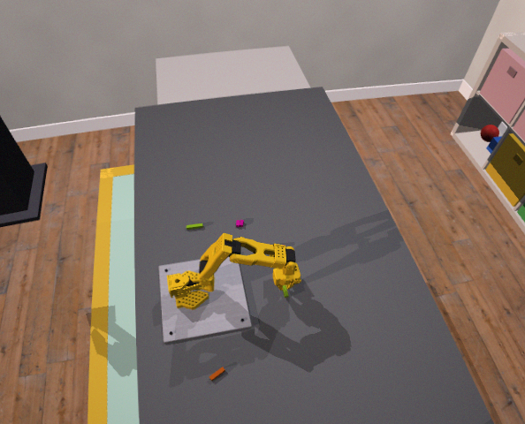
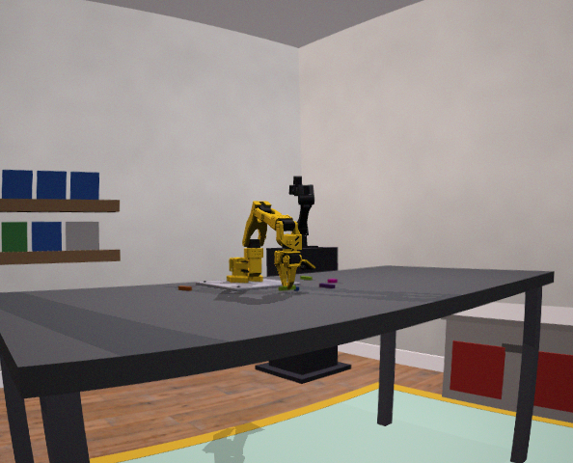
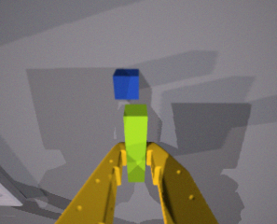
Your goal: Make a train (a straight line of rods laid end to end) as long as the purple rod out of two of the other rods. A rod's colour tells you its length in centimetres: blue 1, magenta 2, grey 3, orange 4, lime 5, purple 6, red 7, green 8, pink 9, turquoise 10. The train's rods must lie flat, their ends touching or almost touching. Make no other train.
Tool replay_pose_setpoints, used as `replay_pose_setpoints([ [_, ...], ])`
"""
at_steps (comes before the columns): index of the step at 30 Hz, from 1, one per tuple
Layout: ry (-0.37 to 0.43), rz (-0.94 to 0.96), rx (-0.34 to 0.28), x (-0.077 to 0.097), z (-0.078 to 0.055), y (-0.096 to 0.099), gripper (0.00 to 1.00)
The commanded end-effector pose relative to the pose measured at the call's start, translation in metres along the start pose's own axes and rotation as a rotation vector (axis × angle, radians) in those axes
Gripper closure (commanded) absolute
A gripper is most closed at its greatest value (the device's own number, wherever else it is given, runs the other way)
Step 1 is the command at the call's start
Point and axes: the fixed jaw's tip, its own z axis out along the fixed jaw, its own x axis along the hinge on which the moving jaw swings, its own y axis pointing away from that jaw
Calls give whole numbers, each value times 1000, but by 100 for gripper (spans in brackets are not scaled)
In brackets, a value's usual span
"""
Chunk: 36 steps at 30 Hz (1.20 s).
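Observation:
My gripper (image 3: 137,164) is shut on a lime rod (image 3: 135,140), down at the table top just right of the arm's base plate (image 1: 203,301). The rod points away from the fingers, and its far end lies close to a small blue rod (image 3: 126,84), with a narrow gap between them. In the top view the held lime rod (image 1: 285,291) shows below the gripper. The purple rod (image 2: 326,285) lies flat just beyond, seen only in the exterior view. A second lime rod (image 1: 194,225), a magenta rod (image 1: 239,223) and an orange rod (image 1: 216,374) lie loose on the table.
The grey base plate and the arm's base (image 1: 187,287) stand to the left of the gripper. The table's left edge is near the plate. A black stand (image 2: 302,199) rises behind the table.

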Motion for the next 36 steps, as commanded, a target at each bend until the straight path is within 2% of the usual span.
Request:
replay_pose_setpoints([
  [1, -4, 3, -16, 0, 5, 2, 100],
  [5, -7, 6, -29, -1, 8, 6, 100],
  [36, -7, 6, -29, -1, 8, 6, 100],
])
